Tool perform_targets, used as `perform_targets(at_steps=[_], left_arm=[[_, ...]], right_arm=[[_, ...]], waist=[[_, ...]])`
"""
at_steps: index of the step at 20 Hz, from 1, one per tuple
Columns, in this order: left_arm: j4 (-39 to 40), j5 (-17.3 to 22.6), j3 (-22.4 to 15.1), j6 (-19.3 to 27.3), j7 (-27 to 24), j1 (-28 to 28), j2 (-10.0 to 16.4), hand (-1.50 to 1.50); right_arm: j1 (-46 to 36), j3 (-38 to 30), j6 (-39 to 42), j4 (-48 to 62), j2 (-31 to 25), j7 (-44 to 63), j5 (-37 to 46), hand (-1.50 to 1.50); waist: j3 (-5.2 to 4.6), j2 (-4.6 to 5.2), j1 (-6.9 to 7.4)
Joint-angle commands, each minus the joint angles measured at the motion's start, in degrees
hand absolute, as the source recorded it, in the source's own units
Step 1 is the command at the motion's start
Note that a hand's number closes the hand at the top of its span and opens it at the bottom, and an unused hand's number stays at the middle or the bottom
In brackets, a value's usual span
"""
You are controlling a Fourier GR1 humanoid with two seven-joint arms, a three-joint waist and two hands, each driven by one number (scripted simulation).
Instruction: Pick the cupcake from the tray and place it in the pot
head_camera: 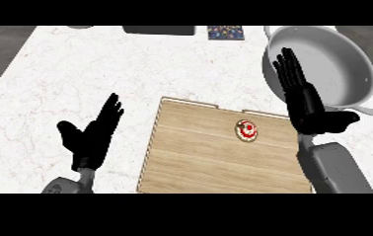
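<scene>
Cupcake [247, 130] on tray [195, 153], toward its right edge, untouched.
I judge it light, soft and crushable: grip low on the sides. Right hand [309, 112] nearby and left hand [91, 138] both have straight fingers, holding nothing.

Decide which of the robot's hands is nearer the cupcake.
Right. The right hand stands just right of the cupcake; the left hand is far left, off the tray.

The cupcake [247, 130] sits on the wooden tray [197, 156], right of centre. The open right hand [306, 104] overlaps the grey pot [342, 62] at far right; the open left hand [93, 136] rests left of the tray.
</scene>
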Motion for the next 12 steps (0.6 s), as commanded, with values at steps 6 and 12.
perform_targets(at_steps=[6,12], left_arm=[[2.56,-6.18,-3.16,-6.2,1.5,-3.55,6.65,0.0],[2.47,-3.99,-3.23,-7.22,2.21,-0.76,5.78,0.0]], right_arm=[[2.39,13.1,-8.36,-2.98,-0.66,22.58,13.02,1.5],[5.55,8.93,-38.37,-9.94,4.64,6.28,31.82,-1.5]], waist=[[0.65,0.74,-2.74],[0.79,0.15,-4.47]])
